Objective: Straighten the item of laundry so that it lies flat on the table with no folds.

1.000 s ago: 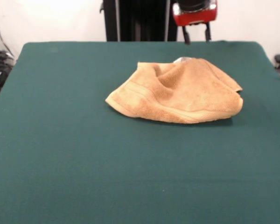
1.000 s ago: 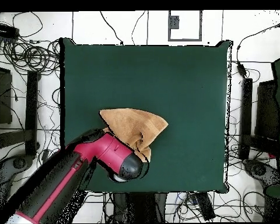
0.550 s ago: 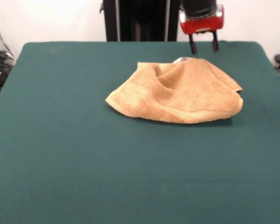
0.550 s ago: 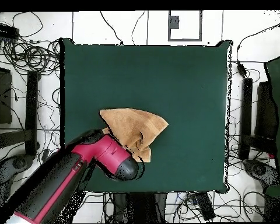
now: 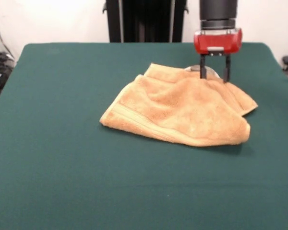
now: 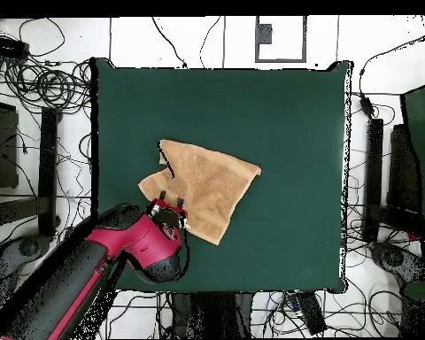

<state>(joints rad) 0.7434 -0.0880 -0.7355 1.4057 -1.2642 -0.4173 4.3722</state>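
You are looking at a dark green table with one orange-tan towel lying right of centre in the front view. The towel is still rumpled: layers overlap, a rounded fold runs along its near right side, and a woven band shows along the left edge. In the overhead view the towel sits left of the table's middle, roughly four-sided, about as long as it is wide, with a notch at its upper left.

The red tool stands upright at the towel's far right edge in the front view, its two dark fingers spread apart with the tips down at the cloth; nothing appears pinched yet. Overhead, the tool meets the towel's 7 o'clock corner, so nearly all the cloth lies toward 1 o'clock from it. Any spreading pull probably has to run away from that bulk.
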